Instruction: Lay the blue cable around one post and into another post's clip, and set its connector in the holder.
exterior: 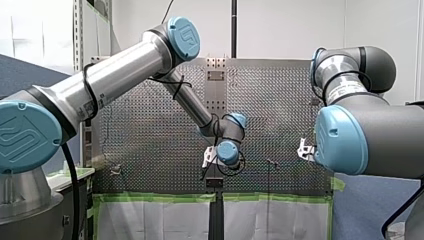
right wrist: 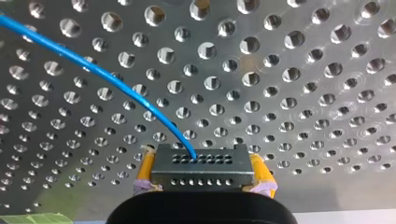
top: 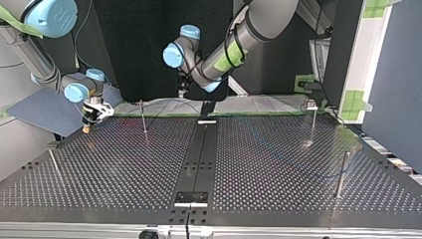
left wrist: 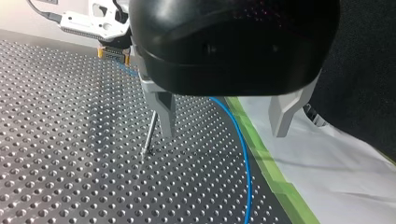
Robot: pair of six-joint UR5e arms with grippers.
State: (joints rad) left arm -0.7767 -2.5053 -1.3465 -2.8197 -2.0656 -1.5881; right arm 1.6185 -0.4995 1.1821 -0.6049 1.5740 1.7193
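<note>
Front view from behind, top view opposite across the table, wrist views close, seemingly sharing the blue cable

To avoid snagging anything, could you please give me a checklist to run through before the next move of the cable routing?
1. Connector gripped by the right tool: ok. It sits clamped between the yellow pads.
2. Left tool open and free: ok. Its fingers stand apart, nothing between them, above the table.
3. Blue cable around a post: not ok. It runs past the thin post on one side, apart from it.
4. Cable in a clip: cannot tell. The cable is too faint near the clip post in the top view.
5. Connector in the holder: not ok. It is in the right tool.
</note>
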